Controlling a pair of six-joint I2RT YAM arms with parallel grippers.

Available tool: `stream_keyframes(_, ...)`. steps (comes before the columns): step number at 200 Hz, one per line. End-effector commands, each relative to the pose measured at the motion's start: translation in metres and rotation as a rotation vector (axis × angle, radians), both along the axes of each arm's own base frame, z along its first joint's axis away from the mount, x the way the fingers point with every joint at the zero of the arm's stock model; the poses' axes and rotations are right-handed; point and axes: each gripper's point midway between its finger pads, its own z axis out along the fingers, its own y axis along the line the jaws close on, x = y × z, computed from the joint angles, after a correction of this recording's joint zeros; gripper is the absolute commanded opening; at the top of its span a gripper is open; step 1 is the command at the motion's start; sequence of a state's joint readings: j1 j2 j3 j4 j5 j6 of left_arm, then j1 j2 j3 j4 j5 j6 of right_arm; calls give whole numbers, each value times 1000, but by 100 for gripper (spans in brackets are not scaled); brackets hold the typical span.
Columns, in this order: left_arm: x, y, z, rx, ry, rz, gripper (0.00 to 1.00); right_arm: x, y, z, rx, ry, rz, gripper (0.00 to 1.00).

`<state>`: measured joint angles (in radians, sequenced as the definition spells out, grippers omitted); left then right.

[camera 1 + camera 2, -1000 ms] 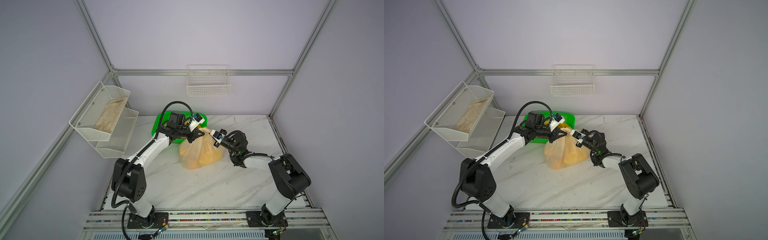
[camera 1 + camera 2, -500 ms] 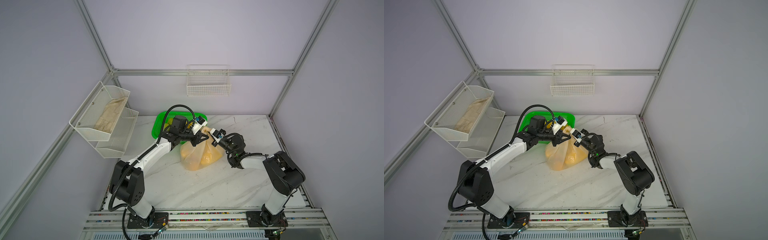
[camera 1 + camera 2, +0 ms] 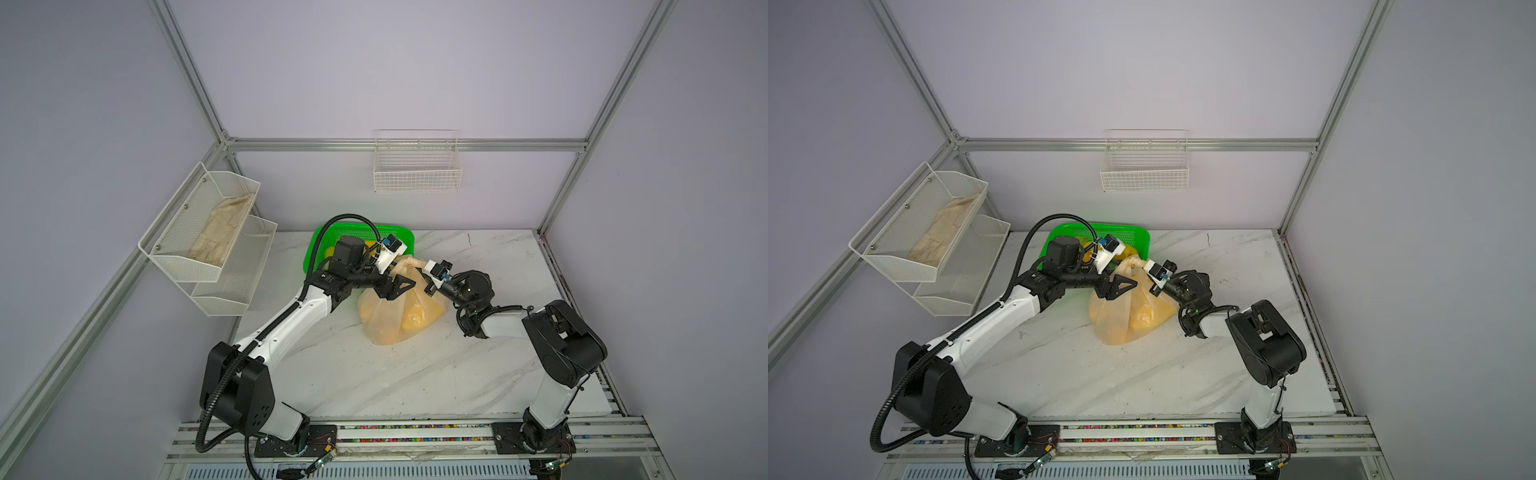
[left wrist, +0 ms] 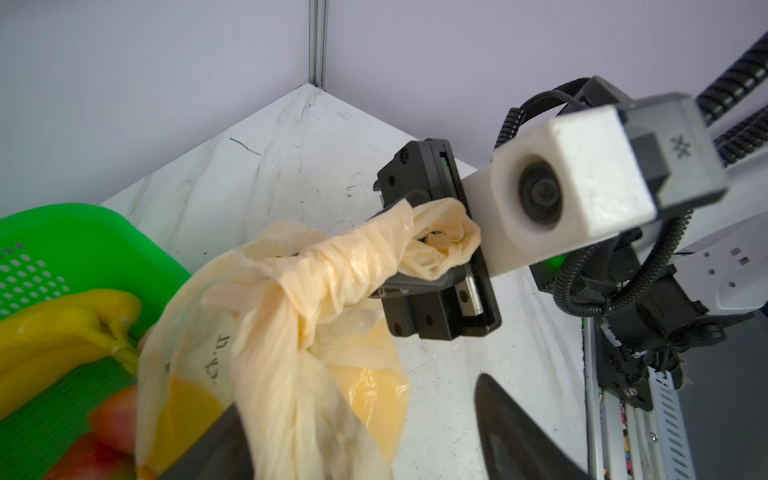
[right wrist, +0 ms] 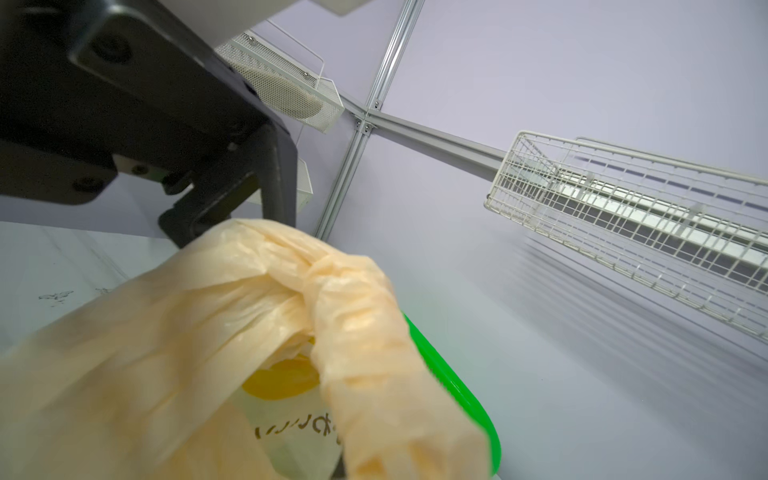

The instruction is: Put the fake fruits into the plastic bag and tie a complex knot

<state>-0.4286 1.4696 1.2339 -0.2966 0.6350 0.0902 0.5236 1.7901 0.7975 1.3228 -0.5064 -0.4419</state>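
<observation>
Both top views: high at the front, looking down toward the back wall (image 3: 316, 199), distant; whole table (image 3: 374, 382) framed. Left wrist camera: close on the plastic bag (image 4: 299, 299), facing my right gripper (image 4: 399, 249). Right wrist camera: closer, tilted up past the bag at the wire basket (image 5: 623, 224). All share the bag.

Looks along a twisted handle strip (image 5: 365, 332) of the cream plastic bag (image 5: 145, 353), blurred near the lens. Shows dark lettering (image 5: 291, 430) and a yellow patch (image 5: 282, 380) through the film. Catches the bright green basket (image 5: 457, 399) behind, a black finger (image 5: 277, 174) of the left gripper (image 5: 266, 208) just above the bag, a white wire basket (image 5: 623, 216) on the lilac wall (image 5: 519, 62), and a white mesh rack (image 5: 286, 83) near the corner.
</observation>
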Motion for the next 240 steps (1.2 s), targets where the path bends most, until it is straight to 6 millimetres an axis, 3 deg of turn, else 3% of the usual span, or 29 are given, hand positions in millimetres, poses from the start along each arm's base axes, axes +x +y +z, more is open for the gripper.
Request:
stream_keyframes(1, -2, 23, 0, 57, -15, 42, 84, -9, 0, 11, 32, -52, 31, 0)
stream_keyframes(8, -5, 30, 13, 62, -50, 53, 85, -9, 0, 12, 33, -54, 31, 0)
stream_keyframes(33, 7, 55, 25, 148, -141, 140, 85, -9, -2, 18, 41, -56, 26, 0)
stream_keyframes(58, 22, 74, 37, 207, -263, 150, 77, -8, 1, 21, 31, -45, 39, 0)
stream_keyframes(78, 41, 79, 38, 290, -367, 142, 65, -9, 1, 22, 41, -51, 38, 0)
stream_keyframes(82, 51, 78, 25, 317, -354, 138, 63, -9, 1, 23, 42, -52, 38, 0)
stream_keyframes(99, 74, 78, 24, 355, -386, 142, 56, -10, 0, 28, 55, -49, 43, 0)
stream_keyframes(116, 88, 68, 29, 338, -404, 112, 55, -12, 0, 32, 69, -40, 58, 0)
stream_keyframes(147, 89, 47, 33, 303, -443, -15, 54, -14, 2, 35, 85, -27, 72, 0)
stream_keyframes(184, 76, 24, 41, 284, -508, -129, 51, -13, 3, 35, 74, -9, 77, 0)
stream_keyframes(240, 65, 8, 24, 332, -495, -241, 41, -9, 5, 46, 102, 25, 68, 0)
